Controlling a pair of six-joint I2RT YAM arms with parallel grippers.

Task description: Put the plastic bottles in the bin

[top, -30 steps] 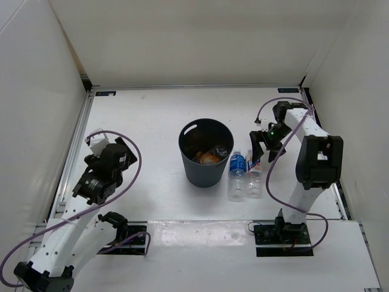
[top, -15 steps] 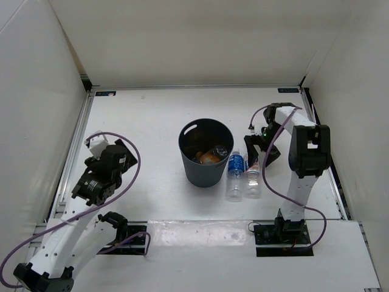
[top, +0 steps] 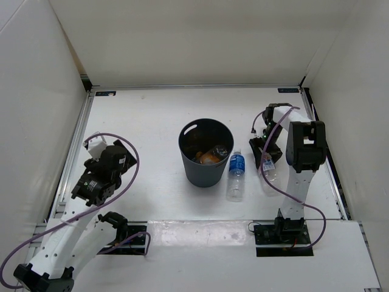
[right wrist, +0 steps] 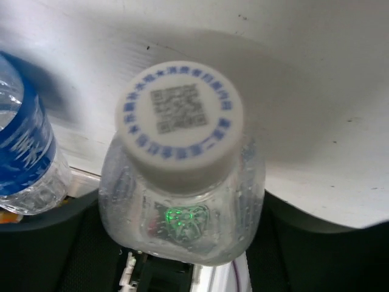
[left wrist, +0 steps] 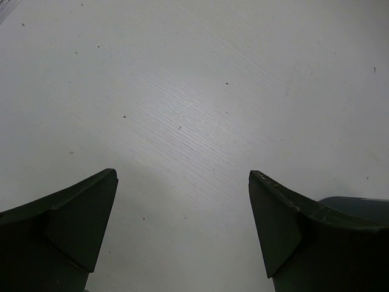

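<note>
From above, the bin (top: 206, 152) stands upright near the middle of the counter (top: 152, 115), and the orange bottle (top: 209, 158) lies inside it on the bottom. Just beside the bin, on its right, the blue-labelled bottle (top: 236, 175) lies on the counter with its white cap toward the far wall. A little more to the right, the right tool (top: 265, 153) points down and has the other clear bottle (top: 268, 169) in its grip; this bottle is tilted and apart from the blue-labelled one. The left arm (top: 100, 173) is bent over the left part of the counter, well apart from the bin and from all bottles. In the left wrist view, the left tool (left wrist: 182, 176) is spread wide, with only the bare white counter between its two dark fingers (left wrist: 73, 219). In the right wrist view, the other clear bottle fills the middle, its white cap with blue print and a square code turned to the camera, and the dark fingers (right wrist: 304, 255) press on both sides of its body. The blue-labelled bottle shows at the left edge. I cannot tell if the held bottle touches the counter.
</note>
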